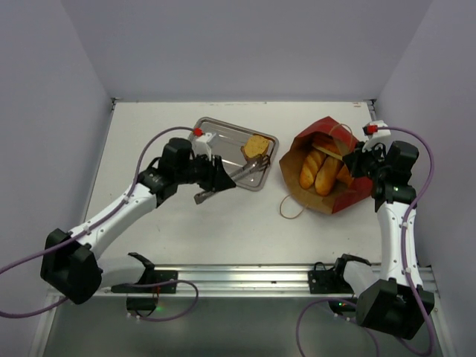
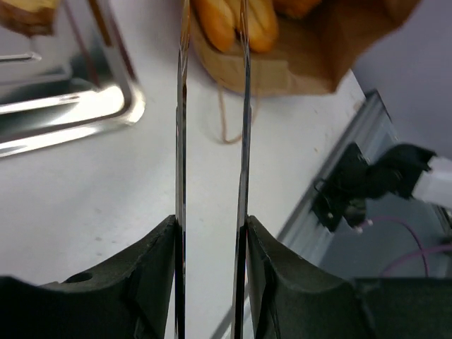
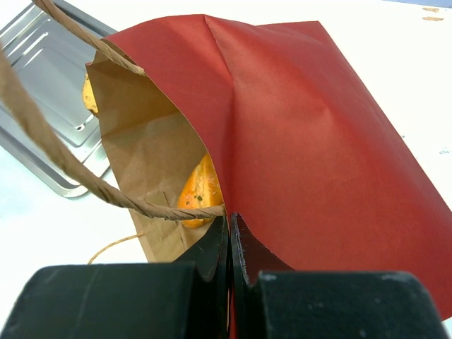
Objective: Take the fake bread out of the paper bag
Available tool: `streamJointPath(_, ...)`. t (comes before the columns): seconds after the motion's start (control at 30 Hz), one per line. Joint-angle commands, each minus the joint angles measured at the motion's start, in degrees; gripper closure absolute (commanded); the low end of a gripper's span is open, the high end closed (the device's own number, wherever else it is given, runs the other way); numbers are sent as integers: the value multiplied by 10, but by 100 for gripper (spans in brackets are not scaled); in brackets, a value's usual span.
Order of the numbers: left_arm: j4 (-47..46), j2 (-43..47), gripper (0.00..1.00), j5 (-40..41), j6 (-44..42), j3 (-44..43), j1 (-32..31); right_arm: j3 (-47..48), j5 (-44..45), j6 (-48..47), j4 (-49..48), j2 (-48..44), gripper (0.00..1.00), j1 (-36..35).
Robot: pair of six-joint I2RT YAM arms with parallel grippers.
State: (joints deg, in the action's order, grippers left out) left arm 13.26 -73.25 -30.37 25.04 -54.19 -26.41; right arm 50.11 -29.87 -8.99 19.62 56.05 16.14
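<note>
The dark-red paper bag (image 1: 349,197) lies on its side right of centre, its mouth facing the tray. At least three golden fake bread loaves (image 1: 318,172) lie inside it; one loaf (image 3: 200,191) shows in the right wrist view. A toast slice (image 1: 255,146) rests on the steel tray (image 1: 216,130). My right gripper (image 1: 357,160) is shut on the bag's upper rim (image 3: 229,222), holding the mouth open. My left gripper (image 1: 212,184) squeezes metal tongs (image 1: 253,169), whose blades (image 2: 182,141) stand apart with nothing between them and point at the loaves (image 2: 233,21) in the bag.
A twine handle (image 1: 290,208) loops over the table in front of the bag; the other handle (image 3: 70,176) runs across the right wrist view. A metal rail with black clamps (image 1: 327,277) runs along the near edge. Grey walls close in three sides.
</note>
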Motion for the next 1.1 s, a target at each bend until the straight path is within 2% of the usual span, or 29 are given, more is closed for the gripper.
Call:
streamJointPath(0.0, -14, 48, 56, -7, 31, 39, -82, -5, -11, -1, -11, -2, 100, 0)
streamJointPath(0.13, -60, 57, 56, 29, 89, 65, -147, -5, -12, -1, -11, -2, 100, 0)
streamJointPath(0.23, -101, 23, 56, 55, 114, 53, -186, -6, -16, -1, -10, -2, 100, 0)
streamJointPath(0.37, -155, -67, 56, 81, 136, 3, -224, -7, -16, -1, -10, -2, 100, -1)
streamJointPath(0.63, -202, -211, 56, 134, 230, -62, -237, -12, -22, 0, -12, -5, 100, -1)
streamJointPath(1.07, -213, -290, 54, 157, 308, -105, -237, -14, -29, 2, -14, -9, 100, 0)
